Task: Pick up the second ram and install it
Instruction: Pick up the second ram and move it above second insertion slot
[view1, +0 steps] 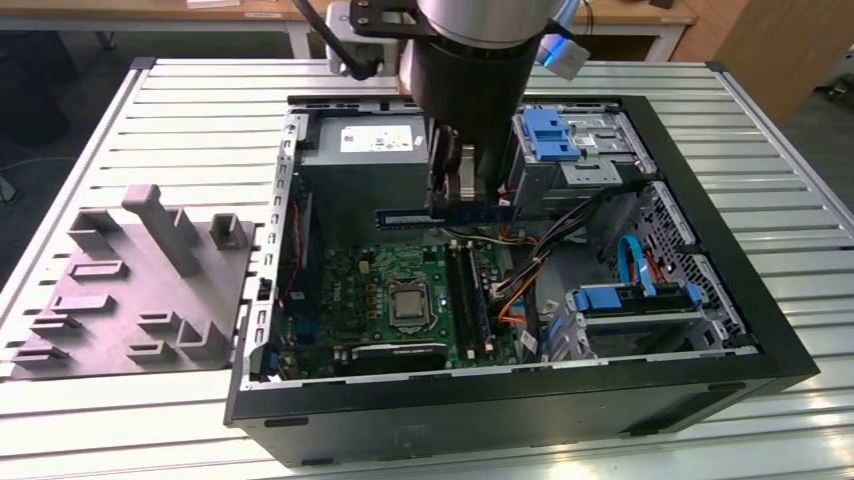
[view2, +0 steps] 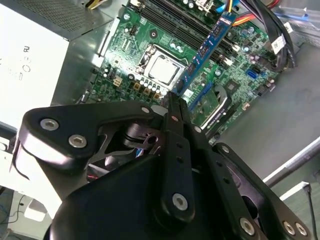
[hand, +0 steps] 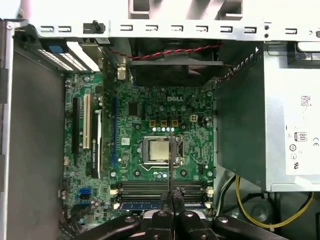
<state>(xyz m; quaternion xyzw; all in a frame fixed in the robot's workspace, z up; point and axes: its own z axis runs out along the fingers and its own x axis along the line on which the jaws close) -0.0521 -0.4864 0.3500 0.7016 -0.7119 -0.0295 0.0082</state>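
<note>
One strip, the second ram (view1: 487, 212), is hanging in the tool (view1: 451, 205), which is clamping it closed-fingered near its middle, above the open computer case (view1: 534, 400) lying on the slatted desk (view1: 160, 110). The strip is being carried level and on edge, well clear of the motherboard (view1: 387, 275), probably so its contact edge is facing down toward the black memory slots (hand: 145, 189). In the second wrist view only one part of the ram (view2: 207, 45) is showing, reaching out over the board. A blue strip (hand: 137, 205) is sitting in one slot, seemingly a module already seated. The arm's body is covering the grip in the exterior view, and in the first wrist view the tool (hand: 173, 197) is showing the ram only as a thin edge-on line; the slot end clips are too small to judge.
</note>
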